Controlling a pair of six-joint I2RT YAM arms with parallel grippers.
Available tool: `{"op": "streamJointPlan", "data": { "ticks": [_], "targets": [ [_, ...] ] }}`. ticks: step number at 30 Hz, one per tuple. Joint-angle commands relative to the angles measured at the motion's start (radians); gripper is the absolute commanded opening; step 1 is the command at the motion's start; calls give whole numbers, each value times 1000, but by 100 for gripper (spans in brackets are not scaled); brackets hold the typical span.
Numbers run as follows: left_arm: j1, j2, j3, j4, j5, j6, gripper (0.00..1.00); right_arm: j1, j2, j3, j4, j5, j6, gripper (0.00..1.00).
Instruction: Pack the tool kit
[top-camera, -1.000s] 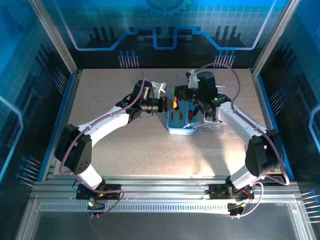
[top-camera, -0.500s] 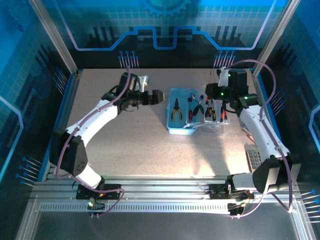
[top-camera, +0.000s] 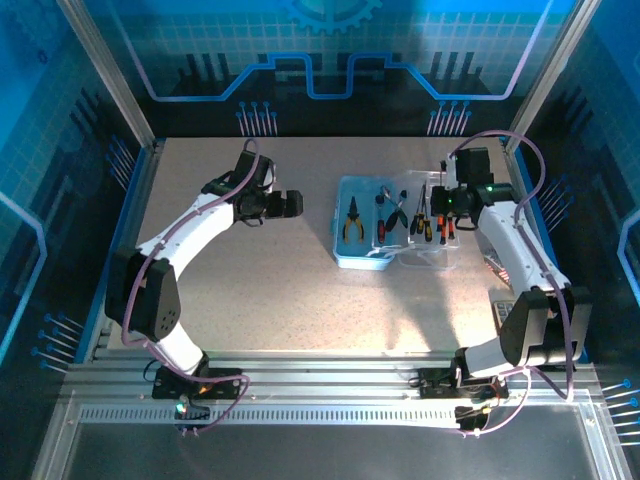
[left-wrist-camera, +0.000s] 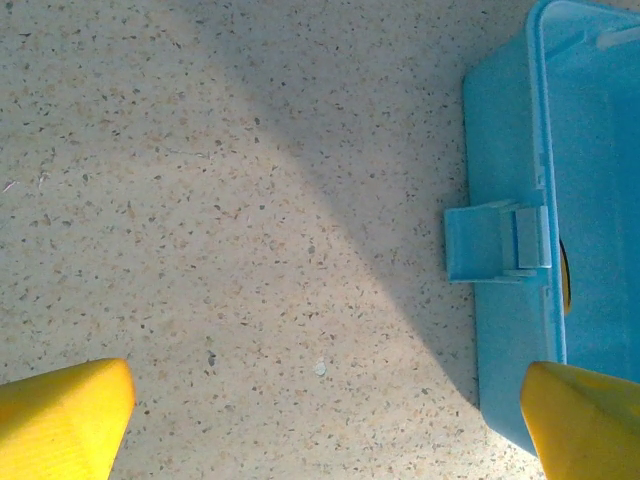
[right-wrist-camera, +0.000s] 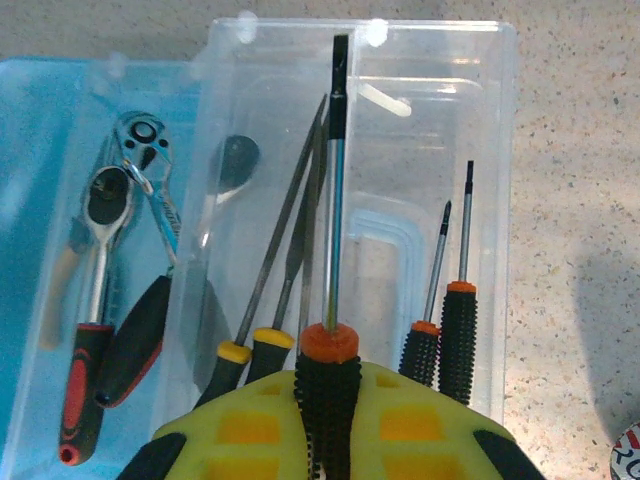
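Holding screwdriver (right-wrist-camera: 330, 345) | right jaws clamped on its ribbed handle, above clear lid (right-wrist-camera: 470, 120) | next, likely: lay shaft flat in clear lid | left jaws wide open, empty

Light blue on speckled beige
Translucent light-blue plastic case (top-camera: 341, 232), beige dark-flecked stone-look table (top-camera: 280, 290), yellow-and-black-handled pliers (top-camera: 351, 220), black ribbed-handled screwdriver (right-wrist-camera: 328, 388) with orange collar.

The table (top-camera: 280, 290) has a pale speckled top, with a bright patch of light toward the lower middle of the overhead frame. Right of centre, a light-blue case (top-camera: 362, 263) lies open on it. Its clear lid (top-camera: 432, 260) rests flat on the tabletop along the case's right side. Near the right edge lies a dark gridded object (top-camera: 506, 318), too unclear to name.
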Motion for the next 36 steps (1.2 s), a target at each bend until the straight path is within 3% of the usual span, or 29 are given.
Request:
{"op": "streamJointPlan", "data": {
  "ticks": [1, 11, 21, 29, 32, 35, 36],
  "targets": [
    [2, 9, -9, -21, -14, 26, 99, -17, 20, -3, -13, 20, -20, 0],
    [1, 30, 0, -33, -21, 31, 99, -37, 62, -42, 34, -13, -6, 2],
    [2, 42, 11, -61, -59, 41, 99, -42, 77, -52, 57, -45, 2, 15],
    [2, 53, 19, -59, -56, 44, 99, -44, 21, -30, 16, -41, -7, 45],
    [1, 61, 21, -57, -56, 45, 99, -43, -30, -17, -22, -35, -11, 67],
    [2, 71, 25, -59, -58, 47, 100, -42, -105, -19, -70, -38, -6, 100],
    [2, 74, 26, -59, -58, 48, 99, -42, -137, -26, -86, -40, -2, 100]
  ]
}}
